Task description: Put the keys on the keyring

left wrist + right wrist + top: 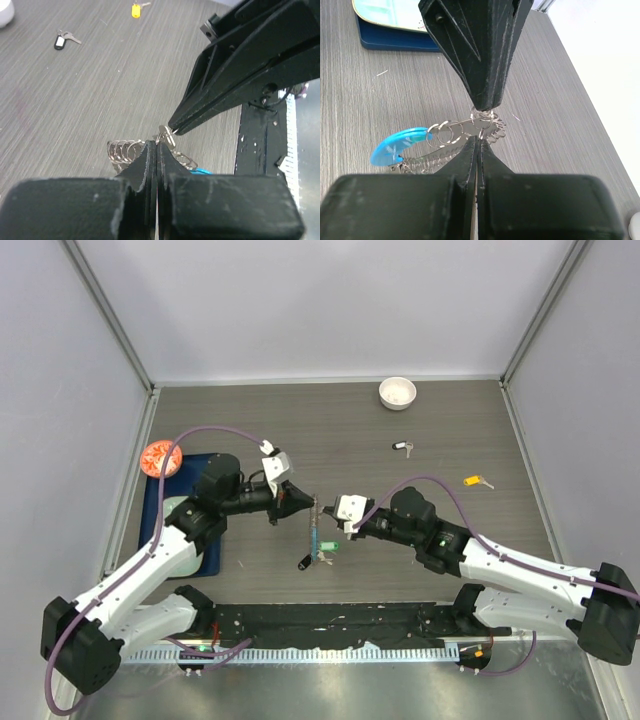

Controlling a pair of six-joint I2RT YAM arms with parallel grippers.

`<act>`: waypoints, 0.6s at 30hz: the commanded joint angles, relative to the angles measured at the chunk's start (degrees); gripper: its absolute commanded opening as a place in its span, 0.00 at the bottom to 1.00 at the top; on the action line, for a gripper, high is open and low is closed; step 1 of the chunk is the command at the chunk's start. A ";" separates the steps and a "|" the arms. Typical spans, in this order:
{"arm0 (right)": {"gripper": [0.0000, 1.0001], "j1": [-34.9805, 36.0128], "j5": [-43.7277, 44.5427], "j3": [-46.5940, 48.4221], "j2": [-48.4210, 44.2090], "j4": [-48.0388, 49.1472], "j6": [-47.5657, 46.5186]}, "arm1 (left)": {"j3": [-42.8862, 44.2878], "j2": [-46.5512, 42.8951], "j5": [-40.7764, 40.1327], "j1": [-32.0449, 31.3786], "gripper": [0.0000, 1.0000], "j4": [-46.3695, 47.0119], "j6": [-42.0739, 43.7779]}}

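The keyring (316,530), silver links with a blue segment (395,147), hangs above the table's middle between both grippers. My left gripper (300,502) is shut on its upper links; its jaws (157,145) show closed with link coils (122,150) beside them. My right gripper (338,518) is shut on the ring's small silver links, right under the left fingertips (485,102). A green tag (328,546) and a black tag (303,562) hang from the ring. A black-tagged key (402,447) and a yellow-tagged key (476,481) lie on the table to the right.
A white bowl (397,392) stands at the back. A blue tray (189,475) with a pale plate (390,12) lies at the left, an orange round object (159,456) at its far corner. A black strip (330,620) runs along the near edge.
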 commanded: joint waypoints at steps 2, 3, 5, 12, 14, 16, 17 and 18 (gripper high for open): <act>0.01 0.07 -0.58 0.13 -0.17 1.37 1.13 | -0.90 -2.48 -2.45 0.28 0.00 15.32 -7.72; 0.01 0.07 -0.66 0.04 -0.17 1.55 1.13 | -1.25 -2.48 -2.45 0.28 0.00 16.11 -8.34; 0.01 0.07 -0.75 -0.04 0.18 1.90 1.13 | -1.52 -2.66 -2.45 0.28 0.00 17.78 -9.57; 0.01 -0.02 -0.14 -0.22 0.71 2.87 1.48 | -2.84 -3.36 -1.93 0.28 0.00 22.00 -12.03; 0.01 0.07 0.21 -0.40 0.53 3.13 1.48 | -3.19 -3.80 -2.36 0.28 0.00 22.01 -11.77; 0.01 0.07 1.00 -0.57 0.18 3.31 1.57 | -4.24 -4.24 -2.71 0.28 0.00 22.18 -11.68; 0.01 0.07 1.35 -0.66 0.01 3.48 1.57 | -4.59 -4.33 -3.07 0.28 0.00 22.35 -11.68; 0.01 0.07 1.62 -0.75 -0.08 3.57 1.66 | -5.38 -4.76 -3.24 0.28 0.00 22.97 -11.94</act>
